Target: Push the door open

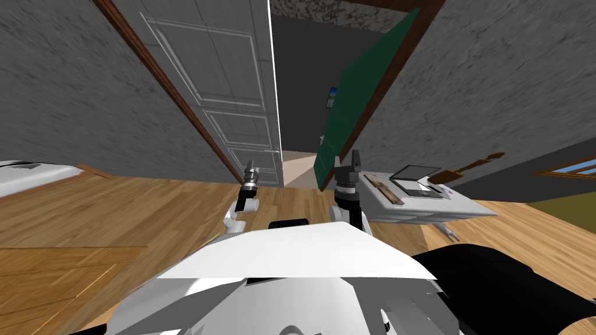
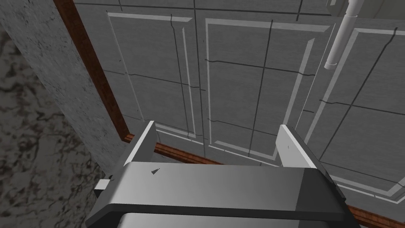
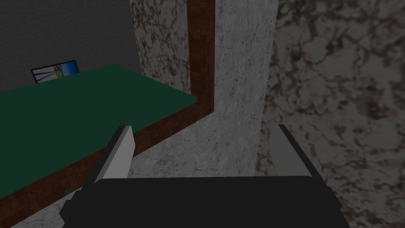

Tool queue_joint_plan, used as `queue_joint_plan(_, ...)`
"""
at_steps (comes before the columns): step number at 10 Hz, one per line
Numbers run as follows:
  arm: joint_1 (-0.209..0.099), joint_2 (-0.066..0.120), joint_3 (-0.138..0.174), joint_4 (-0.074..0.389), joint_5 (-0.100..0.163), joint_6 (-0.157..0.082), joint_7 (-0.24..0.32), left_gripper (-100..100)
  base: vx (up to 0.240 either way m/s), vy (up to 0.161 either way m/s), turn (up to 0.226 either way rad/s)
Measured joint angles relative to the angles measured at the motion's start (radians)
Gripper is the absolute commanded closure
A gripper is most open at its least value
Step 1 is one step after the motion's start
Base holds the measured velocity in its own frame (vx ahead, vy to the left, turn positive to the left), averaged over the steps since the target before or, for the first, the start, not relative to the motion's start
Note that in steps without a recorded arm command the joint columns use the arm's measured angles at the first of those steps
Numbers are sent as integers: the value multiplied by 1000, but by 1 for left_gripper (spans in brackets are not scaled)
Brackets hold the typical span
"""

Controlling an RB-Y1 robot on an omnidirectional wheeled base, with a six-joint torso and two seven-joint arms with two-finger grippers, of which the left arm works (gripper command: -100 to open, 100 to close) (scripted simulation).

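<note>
A doorway with a brown frame (image 1: 169,87) stands ahead. Its grey panelled door (image 1: 227,75) is on the left, and a green door (image 1: 361,99) on the right is swung away at an angle, leaving a gap between them. My left gripper (image 1: 251,166) is open just short of the grey door's lower panel. In the left wrist view that gripper (image 2: 215,138) faces the grey door (image 2: 237,79) and a pale lever handle (image 2: 340,39). My right gripper (image 1: 355,157) is open beside the green door's lower edge. In the right wrist view this gripper (image 3: 205,138) faces the green door (image 3: 71,118) and the frame (image 3: 201,59).
A white table (image 1: 465,206) with an open laptop (image 1: 416,180) stands close on my right by the wall. A black bulky object (image 1: 495,279) lies at the lower right. A wooden cabinet (image 1: 52,273) is at my left. Beyond the gap is a passage with a small picture (image 1: 332,97).
</note>
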Motion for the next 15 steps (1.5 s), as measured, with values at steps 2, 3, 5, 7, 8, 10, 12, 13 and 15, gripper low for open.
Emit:
queue_joint_plan(2,-35,2,0,49,5,1,-6,-100,44,32,-2)
queue_joint_plan(3,-46,6,1,72,8,0,-6,-100,61,33,1)
queue_joint_plan(5,-74,7,0,119,12,-1,-11,-100,50,33,-1)
queue_joint_plan(7,-105,7,-1,169,17,-3,-17,-100,42,31,-2)
queue_joint_plan(8,-126,6,-1,203,19,-8,-22,-100,82,61,-3)
queue_joint_plan(10,-164,6,-2,262,25,-9,-29,-100,65,32,-3)
queue_joint_plan(12,-193,7,-3,311,31,-8,-34,-100,46,27,1)
queue_joint_plan(13,-216,8,-3,345,34,-12,-36,-100,42,32,-6)
queue_joint_plan(15,-241,8,-4,390,39,-12,-40,-100,55,33,-2)
